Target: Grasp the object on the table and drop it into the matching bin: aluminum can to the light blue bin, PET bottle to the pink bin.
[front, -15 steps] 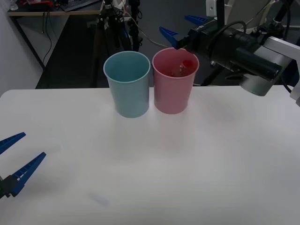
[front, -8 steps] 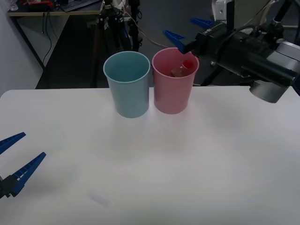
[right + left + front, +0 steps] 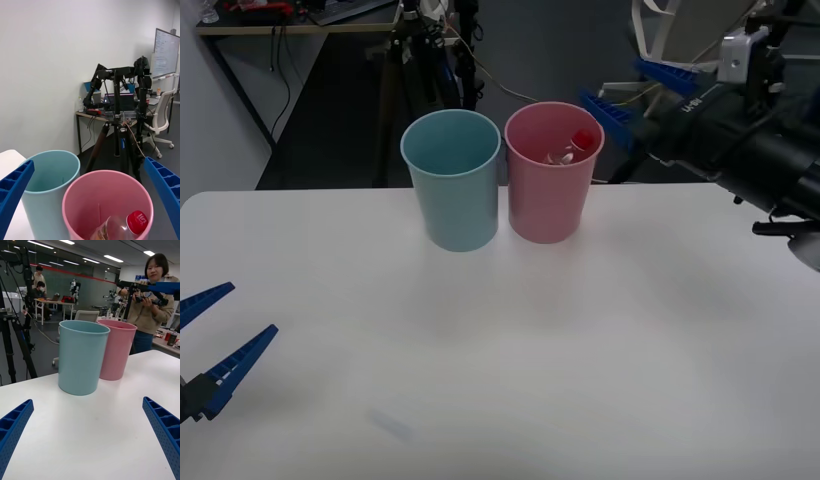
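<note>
Pulling back rightward from the rim, the right claw (image 3: 642,92) hangs wide and empty; the PET bottle (image 3: 119,226) now lies inside the pink bin (image 3: 548,205), so the drop looks finished. Left claw (image 3: 208,338) waits wide over the bench (image 3: 510,360).

A large white table (image 3: 600,340) with rounded corners is carrying two tapered plastic bins, both standing upright toward its far edge. The light blue bin (image 3: 452,180) is resting directly on the tabletop, and the pink bin (image 3: 548,187) is sitting just beside it on the right, their sides nearly touching at the rim. Measured from the light blue bin, the broad near stretch of the white surface is lying bare, showing a faint smudge well in front of the bin near the table's front edge.
</note>
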{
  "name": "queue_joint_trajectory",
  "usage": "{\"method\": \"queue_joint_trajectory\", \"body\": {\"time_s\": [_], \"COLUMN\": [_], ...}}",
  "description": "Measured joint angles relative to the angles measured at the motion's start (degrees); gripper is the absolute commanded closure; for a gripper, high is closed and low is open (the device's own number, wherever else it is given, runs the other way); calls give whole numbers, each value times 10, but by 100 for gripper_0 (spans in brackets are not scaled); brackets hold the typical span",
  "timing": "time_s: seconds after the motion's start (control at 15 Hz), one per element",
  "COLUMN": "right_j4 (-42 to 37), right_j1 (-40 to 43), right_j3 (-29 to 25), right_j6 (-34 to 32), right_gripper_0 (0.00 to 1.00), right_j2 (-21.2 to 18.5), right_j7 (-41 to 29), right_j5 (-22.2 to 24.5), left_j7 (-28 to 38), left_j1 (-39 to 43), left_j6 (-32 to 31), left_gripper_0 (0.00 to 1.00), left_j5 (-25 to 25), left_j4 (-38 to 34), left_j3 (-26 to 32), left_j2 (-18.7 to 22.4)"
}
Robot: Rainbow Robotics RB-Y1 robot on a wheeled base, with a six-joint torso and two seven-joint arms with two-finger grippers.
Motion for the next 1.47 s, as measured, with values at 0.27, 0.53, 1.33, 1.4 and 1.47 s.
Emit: {"method": "queue_joint_trajectory", "body": {"time_s": [0.27,0.53,1.33,1.4,1.47], "right_j4": [-57,-80,-95,-95,-95], "right_j1": [106,178,405,422,438], "right_j3": [-81,-114,-295,-308,-319], "right_j6": [-1,-7,-143,-158,-175], "right_gripper_0": [0,0,0,0,0], "right_j2": [-3,-4,171,190,208], "right_j7": [-10,-28,-197,-200,-202], "right_j5": [64,82,366,395,420], "left_j7": [0,0,0,0,0], "left_j1": [0,0,0,0,0], "left_j6": [0,0,0,0,0], "left_gripper_0": [0,0,0,0,0], "left_j5": [0,0,0,0,0], "left_j4": [0,0,0,0,0], "left_j3": [0,0,0,0,0], "left_j2": [0,0,0,0,0]}}
